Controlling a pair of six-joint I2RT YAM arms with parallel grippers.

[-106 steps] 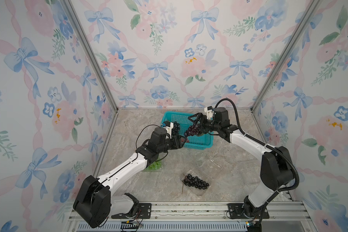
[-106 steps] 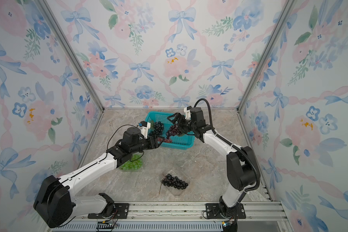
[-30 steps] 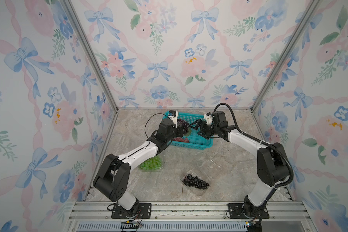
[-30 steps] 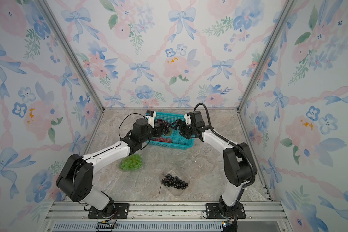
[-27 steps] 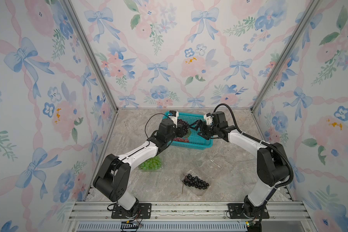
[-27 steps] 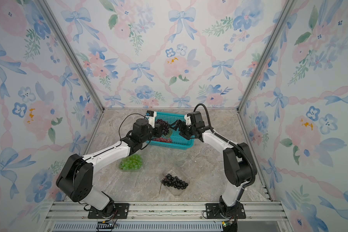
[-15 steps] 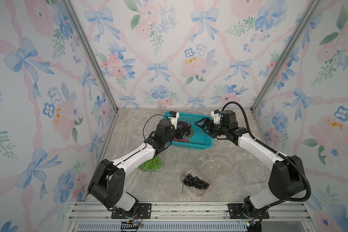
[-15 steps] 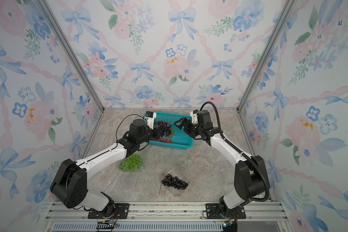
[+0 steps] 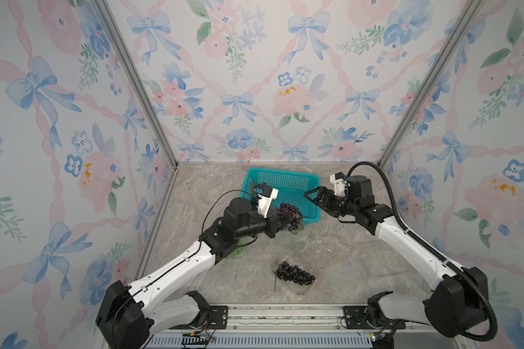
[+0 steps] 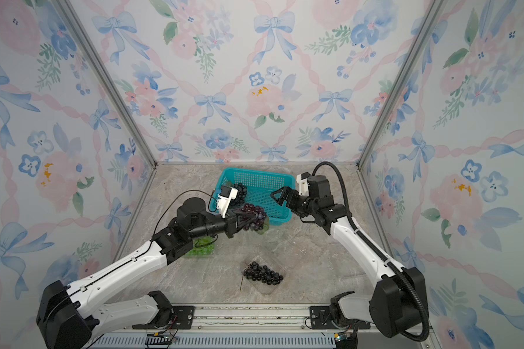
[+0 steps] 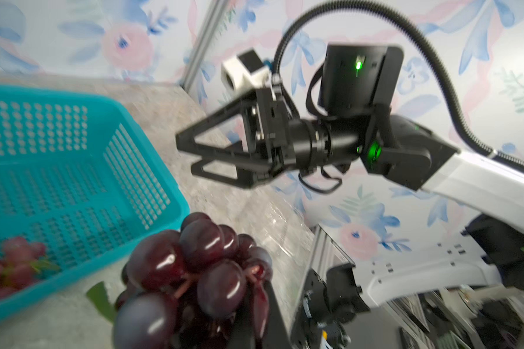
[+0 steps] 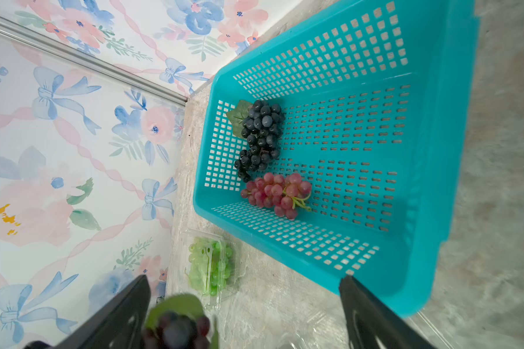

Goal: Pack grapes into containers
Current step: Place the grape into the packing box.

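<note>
left gripper [image 9: 280, 223] shut tight on purple grapes [image 9: 289, 216], held up near the basket [image 9: 285, 181] front, so they don't drop | right gripper [image 9: 310, 197] wide, empty, out of the way | clear container [image 9: 315, 254] near, looks ready for them

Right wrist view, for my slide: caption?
Basket holds a dark bunch and a red bunch; green grapes sit boxed outside.

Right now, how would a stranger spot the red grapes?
Find the teal mesh basket by the back wall. Two bunches lie inside it. The red bunch is pinkish with a pale green stem; its blue-black neighbour is darker and has a leaf.
</note>
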